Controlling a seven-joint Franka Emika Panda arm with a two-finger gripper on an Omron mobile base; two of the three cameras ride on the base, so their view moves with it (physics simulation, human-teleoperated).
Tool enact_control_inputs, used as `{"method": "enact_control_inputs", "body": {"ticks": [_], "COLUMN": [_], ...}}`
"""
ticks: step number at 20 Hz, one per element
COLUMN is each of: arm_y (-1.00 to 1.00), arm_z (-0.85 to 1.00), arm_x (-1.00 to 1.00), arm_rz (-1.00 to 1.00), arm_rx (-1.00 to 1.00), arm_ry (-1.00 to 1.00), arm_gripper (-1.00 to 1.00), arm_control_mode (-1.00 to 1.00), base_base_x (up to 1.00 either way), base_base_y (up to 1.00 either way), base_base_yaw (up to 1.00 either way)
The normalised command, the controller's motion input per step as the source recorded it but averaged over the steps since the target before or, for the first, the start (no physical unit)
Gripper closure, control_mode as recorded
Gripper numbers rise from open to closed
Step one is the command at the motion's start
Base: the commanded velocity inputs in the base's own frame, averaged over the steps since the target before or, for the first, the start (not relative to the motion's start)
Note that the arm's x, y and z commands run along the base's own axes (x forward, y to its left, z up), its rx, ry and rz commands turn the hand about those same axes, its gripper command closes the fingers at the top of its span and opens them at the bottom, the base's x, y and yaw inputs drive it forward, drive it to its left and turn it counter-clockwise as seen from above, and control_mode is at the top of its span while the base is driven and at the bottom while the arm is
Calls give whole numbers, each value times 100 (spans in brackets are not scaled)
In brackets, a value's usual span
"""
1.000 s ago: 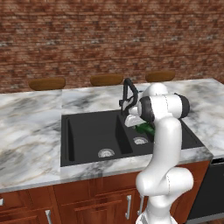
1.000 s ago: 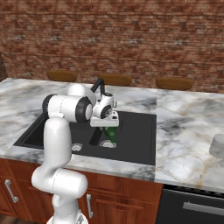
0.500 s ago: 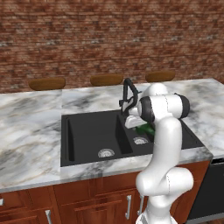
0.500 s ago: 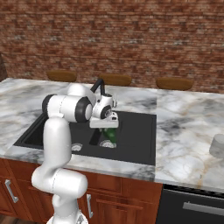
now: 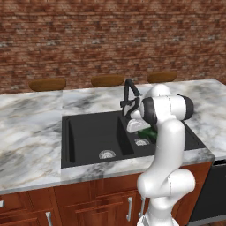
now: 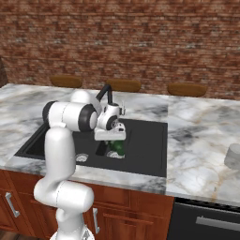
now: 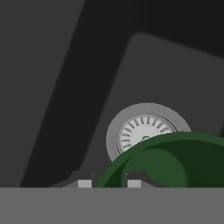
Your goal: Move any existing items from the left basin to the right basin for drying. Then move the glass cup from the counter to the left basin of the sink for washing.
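The gripper (image 7: 109, 183), at the bottom centre of the hand view, is nearly closed on the dark-green item (image 7: 175, 162), its finger tips (image 7: 84, 183) flanking the item's rim. The item hangs above the silver drain (image 7: 146, 127) of the right basin (image 6: 140, 150), at centre frame in the right base view, right of the faucet (image 5: 129, 95) in the left base view

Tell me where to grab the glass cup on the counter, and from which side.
Grip the cup across its round side wall, just below the rim, coming straight down from above. It looks upright on the counter, well apart from the sink. Its cylinder shape probably offers two opposite sides at any wrist angle.
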Motion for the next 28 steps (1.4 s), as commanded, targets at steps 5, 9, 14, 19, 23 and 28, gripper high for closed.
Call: {"method": "enact_control_inputs", "body": {"ticks": [5, 9, 14, 19, 23, 28], "arm_y": [-7, -7, -8, -10, -14, -17], "arm_z": [-26, -27, -26, -26, -31, -31], "arm_x": [-40, -31, -27, -31, -35, -33], "arm_rz": [0, 0, 0, 0, 0, 0], "arm_rx": [0, 0, 0, 0, 0, 0], "arm_ry": [0, 0, 0, 0, 0, 0], "arm_gripper": [100, 100, 100, 100, 100, 100], "arm_control_mode": [-100, -100, -100, -100, -100, -100], "base_base_x": [0, 0, 0, 0, 0, 0], "base_base_y": [0, 0, 0, 0, 0, 0], "base_base_yaw": [0, 0, 0, 0, 0, 0]}}
